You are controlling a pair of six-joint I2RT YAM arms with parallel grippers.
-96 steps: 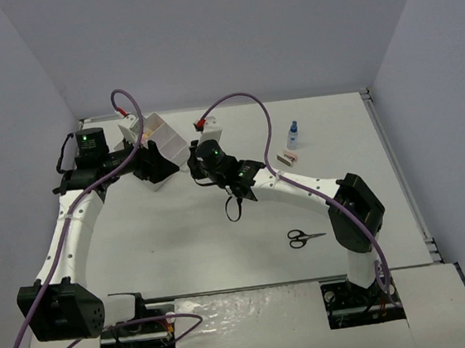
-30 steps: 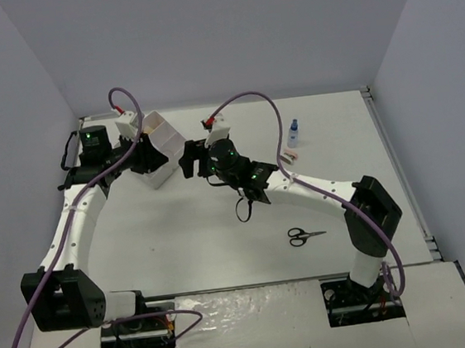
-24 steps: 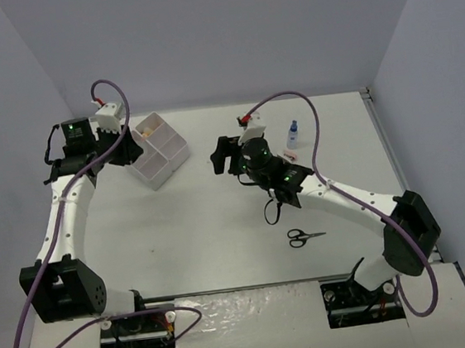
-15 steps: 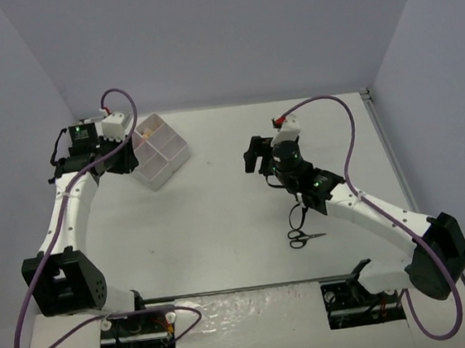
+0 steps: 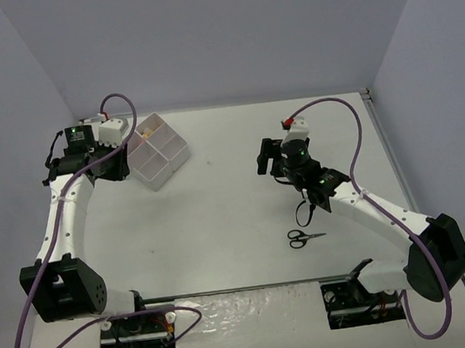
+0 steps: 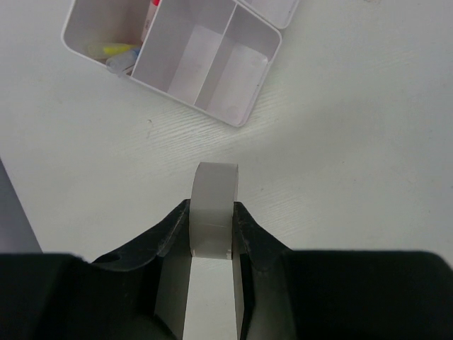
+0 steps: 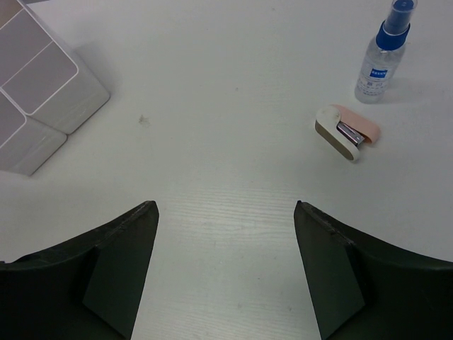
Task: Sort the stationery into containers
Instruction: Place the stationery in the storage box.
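Grips a white translucent tape roll (image 6: pixel 214 191) in the left gripper (image 6: pixel 212 214), at 6 o'clock from the white plastic compartment tray (image 6: pixel 185 67). Holds the right gripper (image 7: pixel 225 207) wide open and empty; blue-capped clear bottle (image 7: pixel 382 53) at 1 o'clock, pink-white stapler (image 7: pixel 347 132) at 2 o'clock.

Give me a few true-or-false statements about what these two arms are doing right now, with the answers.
1. The left tool grips the tape roll. True.
2. The right tool holds the scissors. False: it is open and empty; the scissors lie on the table.
3. The tape roll sits in the tray. False: the tool holds it outside the tray.
4. The bottle stands upright near the pink-white stapler. True.
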